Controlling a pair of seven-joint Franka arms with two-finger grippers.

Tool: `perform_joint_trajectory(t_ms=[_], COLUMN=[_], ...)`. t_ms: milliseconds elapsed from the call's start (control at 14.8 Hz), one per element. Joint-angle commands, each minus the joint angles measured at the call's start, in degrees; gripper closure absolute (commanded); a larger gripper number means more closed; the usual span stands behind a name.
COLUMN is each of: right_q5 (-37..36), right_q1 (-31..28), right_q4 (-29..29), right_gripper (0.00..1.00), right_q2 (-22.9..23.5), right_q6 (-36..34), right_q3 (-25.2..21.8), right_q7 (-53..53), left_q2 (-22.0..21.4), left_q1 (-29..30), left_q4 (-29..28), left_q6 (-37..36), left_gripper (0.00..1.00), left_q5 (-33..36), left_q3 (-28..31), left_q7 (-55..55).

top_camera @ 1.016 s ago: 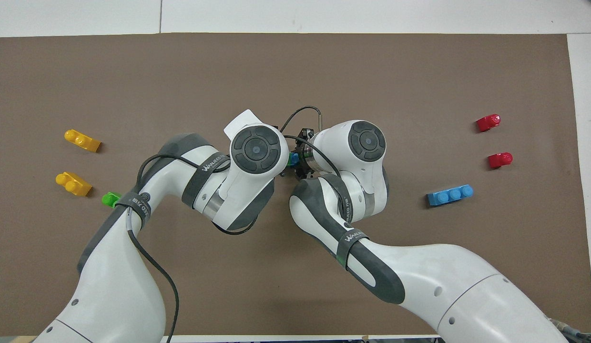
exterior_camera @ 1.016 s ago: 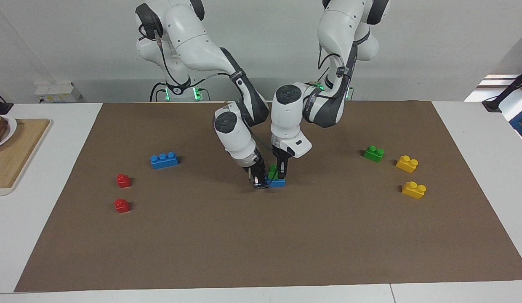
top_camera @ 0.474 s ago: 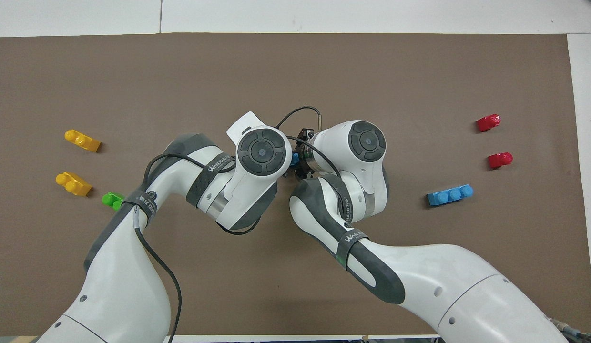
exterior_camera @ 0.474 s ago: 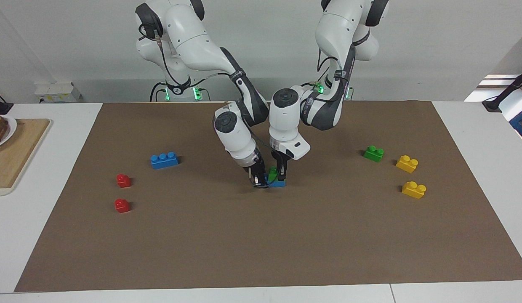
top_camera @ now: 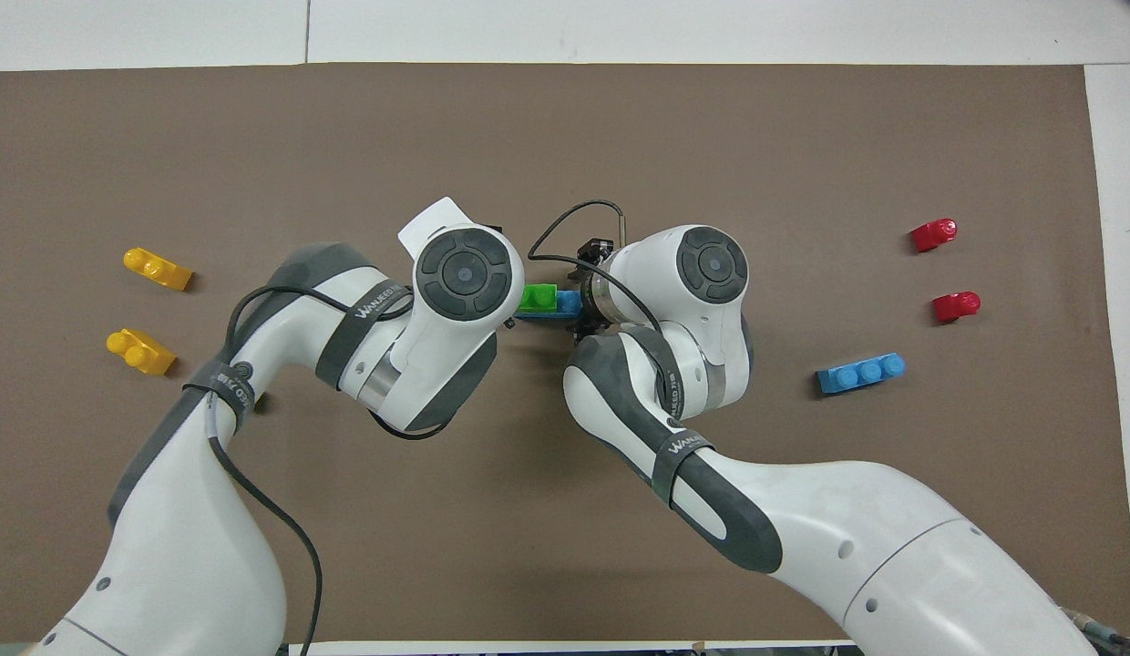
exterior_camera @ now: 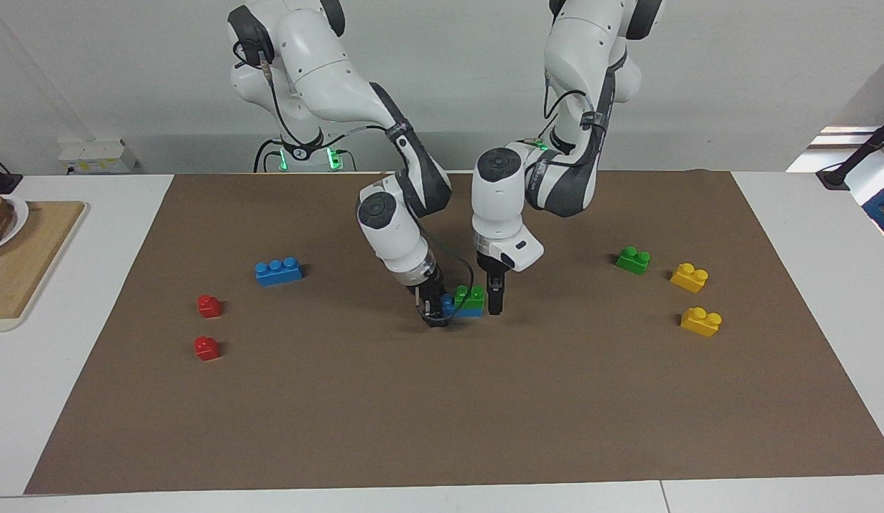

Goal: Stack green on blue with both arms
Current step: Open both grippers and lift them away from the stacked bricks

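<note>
Left gripper (exterior_camera: 495,308) has backed off green (exterior_camera: 470,298), unclear if open; blue (exterior_camera: 465,311) lies end-to-end across.

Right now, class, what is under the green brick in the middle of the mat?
A blue brick lies under the green brick. The right gripper covers its one end, so that end cannot be seen.

**One brand name, on my two arm straps**

Seen from overhead, my left arm (top_camera: 255,401) wears a dark strap (top_camera: 380,296) across its forearm, printed with white letters that look like "WANJEED", followed by smaller characters I cannot make out. My right arm (top_camera: 802,510) carries a like strap (top_camera: 682,446) with the same white word, running along the band. A second strap (top_camera: 230,387) lower on my left arm bears small white print too fine to read. No other writing is legible.
</note>
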Motion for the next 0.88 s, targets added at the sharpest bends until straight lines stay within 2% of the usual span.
perform_joint_trajectory(t_ms=[0, 271, 339, 474, 812], right_q5=[0.3, 0.4, 0.4, 0.1, -2.5], right_q1=[-3.5, -9.3, -11.0, -14.5, -22.0], right_q4=[2.8, 3.0, 3.0, 3.1, 3.1], right_gripper=[0.09, 0.05, 0.00, 0.00, 0.00], right_q2=[-0.2, -1.5, -1.7, -2.9, -6.4], right_q6=[-5.5, -11.2, -12.8, -15.9, -23.3], right_q3=[0.3, 0.3, 0.3, 0.3, 0.0], right_q7=[-3.4, -11.3, -12.9, -18.9, -48.7], left_q2=[-4.7, -7.8, -8.7, -9.8, -11.7], left_q1=[2.1, 6.1, 7.2, 9.5, 16.7], left_q4=[-1.5, -1.4, -1.5, -1.2, -1.0], left_q6=[-3.4, -6.9, -7.3, -9.4, -11.1], left_gripper=[0.00, 0.00, 0.00, 0.00, 0.00], left_q5=[0.5, -0.6, -0.8, -0.9, -0.9], left_q3=[-0.3, -0.4, -0.4, -0.4, -0.1], left_q7=[4.1, 11.3, 13.8, 22.4, 46.2])
